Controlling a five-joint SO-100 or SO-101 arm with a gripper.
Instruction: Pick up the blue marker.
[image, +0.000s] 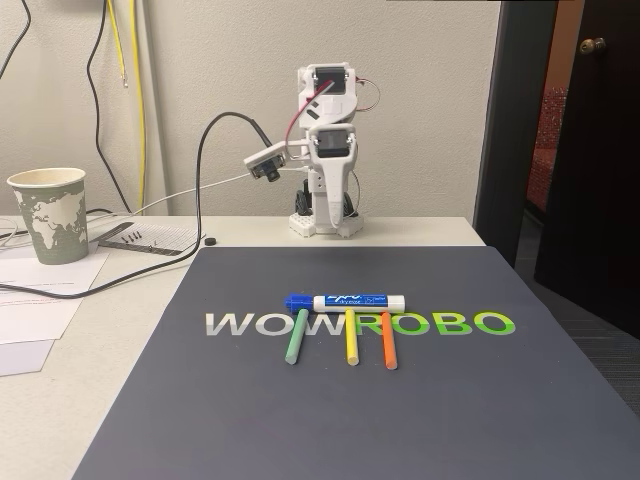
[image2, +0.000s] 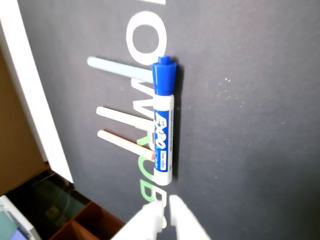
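Wrist view showed the blue marker (image2: 164, 125) lying flat on the dark mat (image2: 250, 125), touching three coloured sticks' (image2: 125, 118) ends. The pincer (image2: 165, 212), fingertips almost together and empty, hung short of the marker, probably lined up for reaching.

White plastic arm (image: 327, 150), dark servo blocks, red wire loop, thick black cable; white tool (image2: 165, 212).

paper cup (image: 48, 213), three sticks, dark mat (image: 350, 410)
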